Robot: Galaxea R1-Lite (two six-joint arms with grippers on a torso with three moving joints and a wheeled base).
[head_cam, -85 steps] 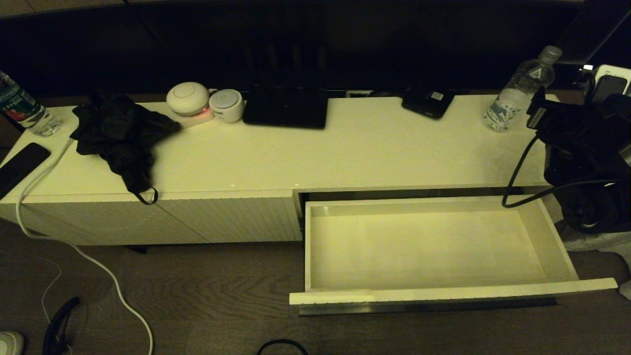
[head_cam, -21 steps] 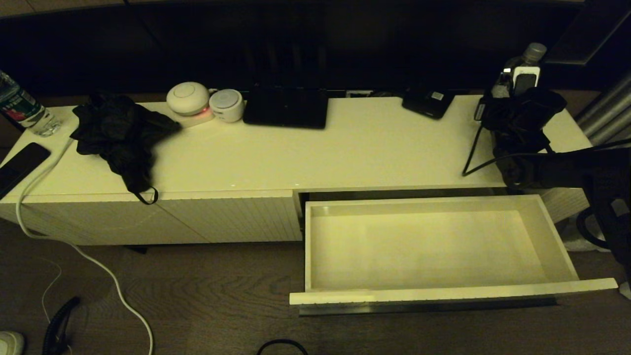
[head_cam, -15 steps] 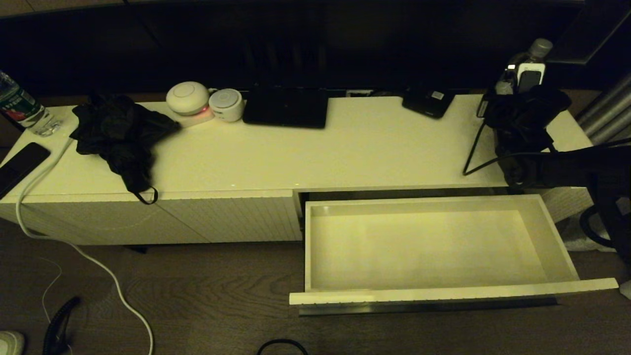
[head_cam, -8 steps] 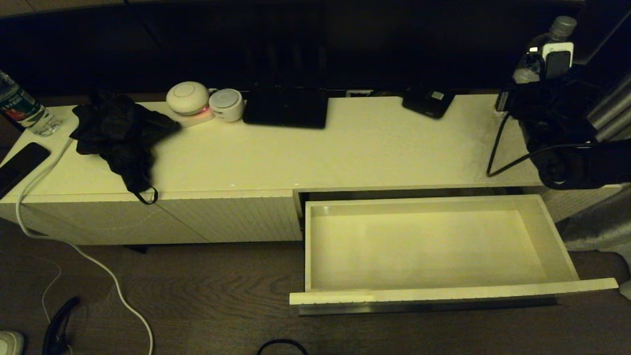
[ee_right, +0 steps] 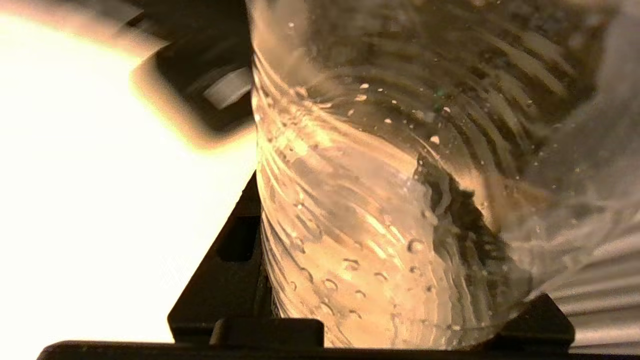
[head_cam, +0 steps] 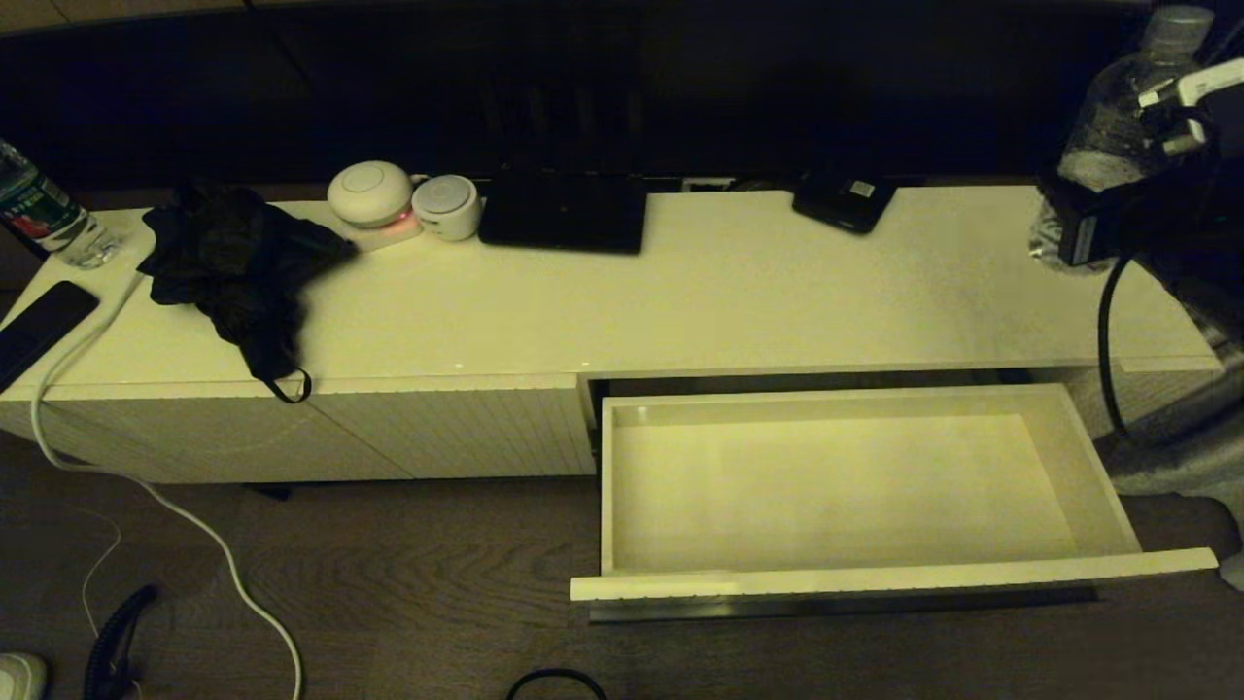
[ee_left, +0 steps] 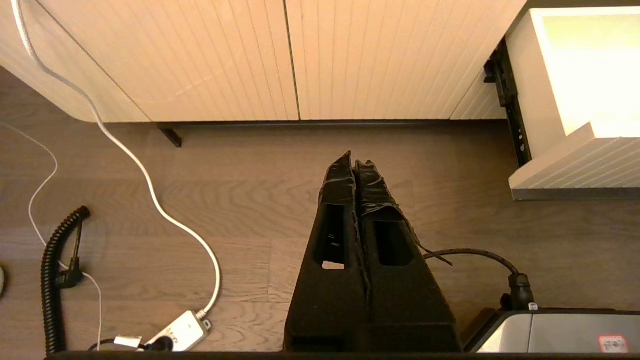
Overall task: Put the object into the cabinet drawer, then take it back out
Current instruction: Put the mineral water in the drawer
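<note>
The clear water bottle with its grey cap is tilted in the air above the right end of the cream cabinet. My right gripper is shut on its lower body. In the right wrist view the ribbed, wet bottle fills the space between the dark fingers. The cabinet drawer is pulled fully out below and left of the bottle, with nothing inside and its dark bar handle under the front. My left gripper hangs shut over the wooden floor, left of the drawer.
On the cabinet top lie a black cloth, two white round devices, a black box, a black device, a phone and a green-and-red labelled bottle. A white cable trails to the floor.
My right gripper closed around the standing bottle, then lifted it off the cabinet top, up and to the right. The drawer and the left arm have not moved.
</note>
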